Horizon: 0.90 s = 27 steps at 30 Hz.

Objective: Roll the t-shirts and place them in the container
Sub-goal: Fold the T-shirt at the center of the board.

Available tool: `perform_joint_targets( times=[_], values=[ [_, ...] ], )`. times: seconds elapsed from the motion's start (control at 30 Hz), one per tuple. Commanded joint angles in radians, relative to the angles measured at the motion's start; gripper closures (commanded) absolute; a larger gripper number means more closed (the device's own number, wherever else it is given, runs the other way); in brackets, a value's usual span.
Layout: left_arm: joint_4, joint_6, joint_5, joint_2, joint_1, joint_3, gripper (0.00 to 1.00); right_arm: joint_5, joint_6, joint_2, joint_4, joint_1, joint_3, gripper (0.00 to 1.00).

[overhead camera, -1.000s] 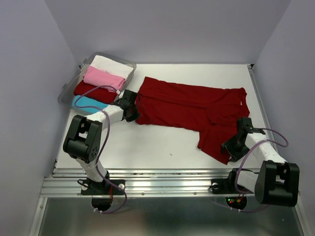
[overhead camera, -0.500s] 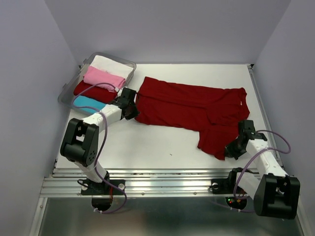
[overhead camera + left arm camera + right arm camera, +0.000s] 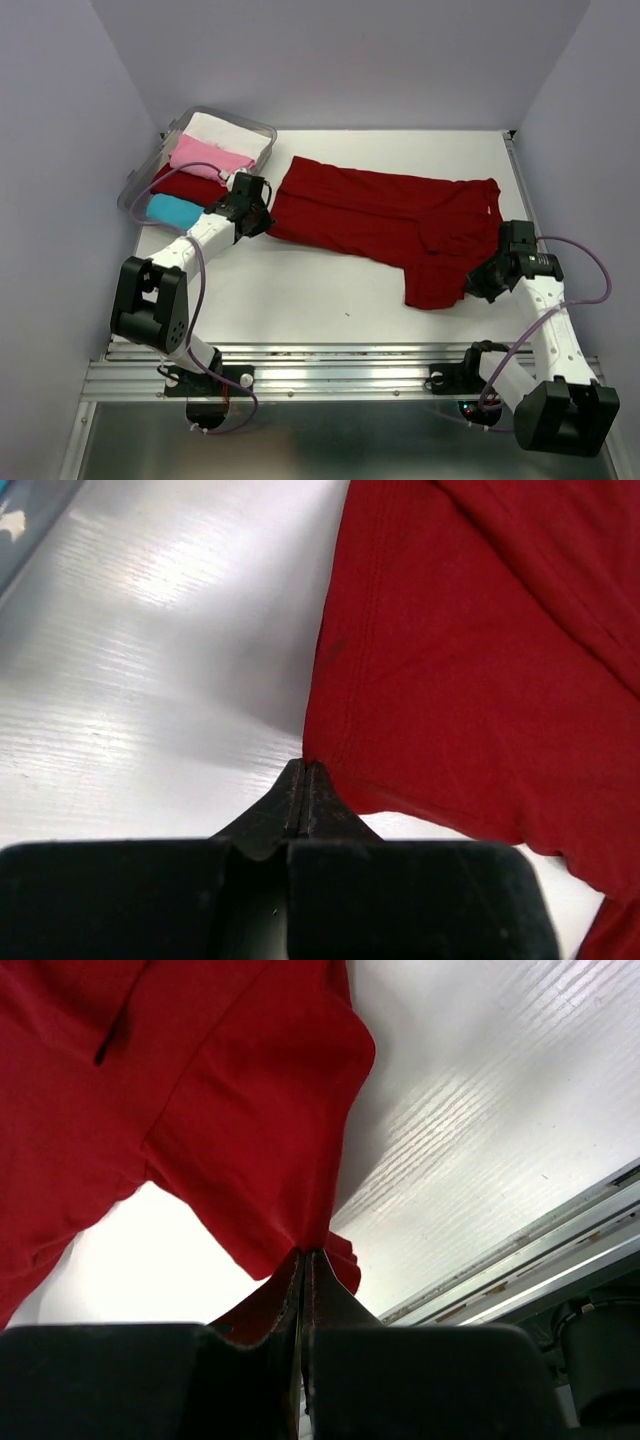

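A large dark red t-shirt (image 3: 385, 220) lies spread across the white table, folded lengthwise. My left gripper (image 3: 262, 215) is shut on its near left corner (image 3: 325, 750); the fabric pinches between the black fingertips (image 3: 300, 780). My right gripper (image 3: 482, 280) is shut on the shirt's right end, which hangs lifted from the pinch (image 3: 270, 1160). Pink (image 3: 208, 159), white (image 3: 228, 134), dark red (image 3: 185, 184) and cyan (image 3: 170, 210) t-shirts lie in the tub.
A clear plastic tub (image 3: 262, 131) stands at the table's back left, close behind my left arm. A metal rail (image 3: 340, 365) runs along the near edge; it shows in the right wrist view too (image 3: 540, 1260). Lilac walls close in on three sides.
My right gripper closed on the shirt's lower right end and lifted it back and to the right. The left gripper, still holding its corner, drew slightly toward the back left.
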Motion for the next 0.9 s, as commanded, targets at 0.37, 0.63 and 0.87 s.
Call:
perform_joint_targets(
  times=[0.37,0.63,0.87],
  values=[
    [-0.031,0.02,0.011,-0.204,0.007,-0.152,1.0,0.051,-0.02,-0.145,-0.219,0.008,0.101,0.99],
    [-0.039,-0.006,0.038,-0.265,-0.016,-0.23,1.0,0.093,-0.025,-0.16,-0.273,0.008,0.187,0.99],
    [-0.054,-0.002,0.028,-0.207,-0.016,-0.138,1.0,0.099,-0.043,-0.088,-0.163,0.008,0.241,0.99]
  ],
)
